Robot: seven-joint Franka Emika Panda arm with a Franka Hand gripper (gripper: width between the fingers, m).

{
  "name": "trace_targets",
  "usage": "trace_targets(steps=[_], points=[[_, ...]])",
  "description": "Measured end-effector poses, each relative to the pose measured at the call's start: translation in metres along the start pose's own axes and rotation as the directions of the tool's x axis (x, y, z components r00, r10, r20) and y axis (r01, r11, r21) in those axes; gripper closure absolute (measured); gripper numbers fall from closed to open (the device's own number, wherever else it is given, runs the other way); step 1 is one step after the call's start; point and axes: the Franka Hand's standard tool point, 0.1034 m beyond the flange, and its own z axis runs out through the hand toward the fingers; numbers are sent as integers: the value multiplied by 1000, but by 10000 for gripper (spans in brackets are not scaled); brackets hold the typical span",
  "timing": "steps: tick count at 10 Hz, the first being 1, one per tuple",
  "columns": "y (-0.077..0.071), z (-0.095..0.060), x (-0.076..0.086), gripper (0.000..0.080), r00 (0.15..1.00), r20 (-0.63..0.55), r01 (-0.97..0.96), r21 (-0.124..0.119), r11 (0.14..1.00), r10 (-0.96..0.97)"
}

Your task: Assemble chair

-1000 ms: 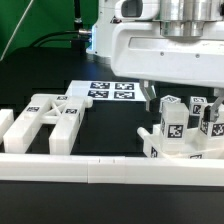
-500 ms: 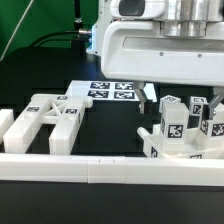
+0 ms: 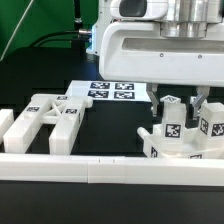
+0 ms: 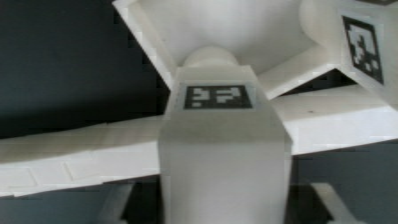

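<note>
The partly built white chair stands at the exterior view's right, with several tagged upright pieces. My gripper hangs over it, partly closed. Its fingers hold one upright tagged piece. In the wrist view that piece runs between the fingers. A ladder-like chair frame lies flat at the exterior view's left, apart from the gripper.
The marker board lies flat behind the middle. A long white border bar runs along the front edge. A white block sits at the far left. Black table surface shows between the frame and the chair.
My gripper has turned and partly closed. Its fingers now sit on both sides of the upright tagged piece. That piece has turned a little; the other parts have not moved.
</note>
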Motion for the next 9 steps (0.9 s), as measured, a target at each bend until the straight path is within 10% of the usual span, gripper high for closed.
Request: trace_targets(steps=[4, 9], points=[[3, 0, 0, 516, 983, 1, -184, -2, 983, 184], [9, 1, -3, 515, 750, 18, -661, -23, 750, 662]])
